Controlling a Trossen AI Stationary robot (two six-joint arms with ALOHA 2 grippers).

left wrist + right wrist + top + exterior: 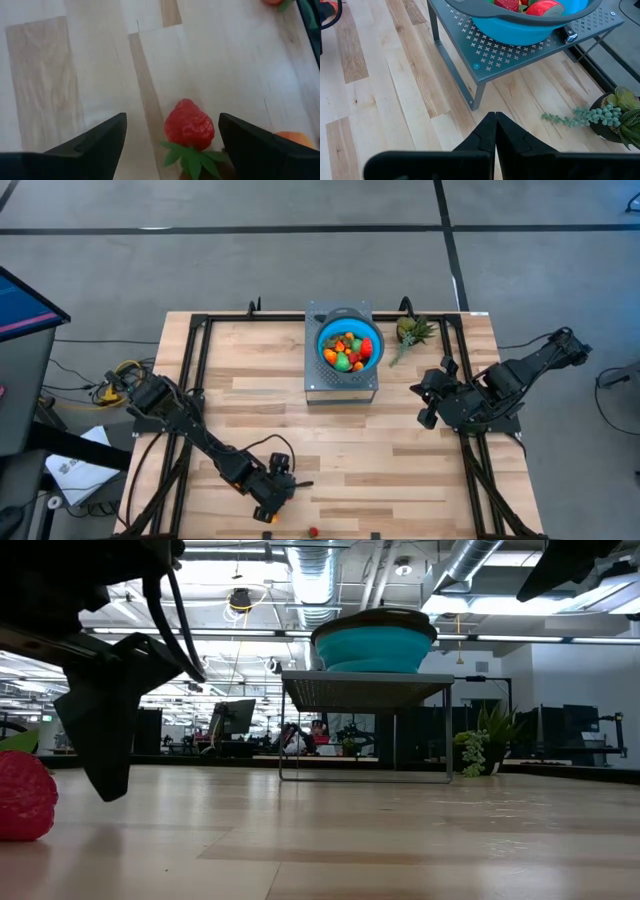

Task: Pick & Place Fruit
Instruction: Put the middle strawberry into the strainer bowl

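Left gripper (170, 137), fingers apart, frames a red toy strawberry (189, 125), well apart from the blue bowl (349, 346), seemingly not touching. Right gripper (495, 131) waits beside that bowl, fingers together.

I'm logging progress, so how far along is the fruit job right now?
Mostly done: the blue bowl on its metal stand already holds a heap of fruit. In hand: the left gripper is open around a strawberry near the table's front edge, not yet gripped. Left: that strawberry, an orange piece beside it and another fruit nearby. The right gripper waits shut near the stand.
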